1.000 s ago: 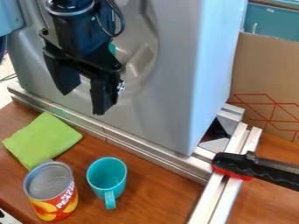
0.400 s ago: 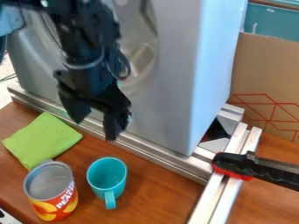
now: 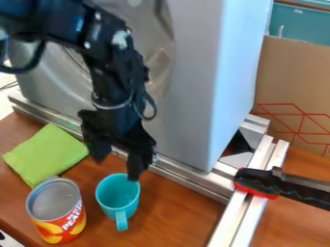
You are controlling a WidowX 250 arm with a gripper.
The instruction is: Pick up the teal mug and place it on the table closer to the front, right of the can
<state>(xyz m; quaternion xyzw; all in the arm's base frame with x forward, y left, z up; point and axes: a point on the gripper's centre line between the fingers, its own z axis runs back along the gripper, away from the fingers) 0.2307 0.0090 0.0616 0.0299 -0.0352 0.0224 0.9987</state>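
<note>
Brown wood table (image 3: 174,219), metal rail (image 3: 187,177), cardboard (image 3: 293,77) behind — black hand (image 3: 116,169) open, fingers apart, empty, near turquoise mug (image 3: 118,198).

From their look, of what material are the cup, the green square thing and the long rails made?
The teal cup looks like glazed ceramic or smooth plastic: its surface has a soft shine. The green cloth seems to be matte fabric, with soft, slightly wavy edges. The rails look like bare metal, probably aluminium, from their silvery sheen and long grooves.
</note>
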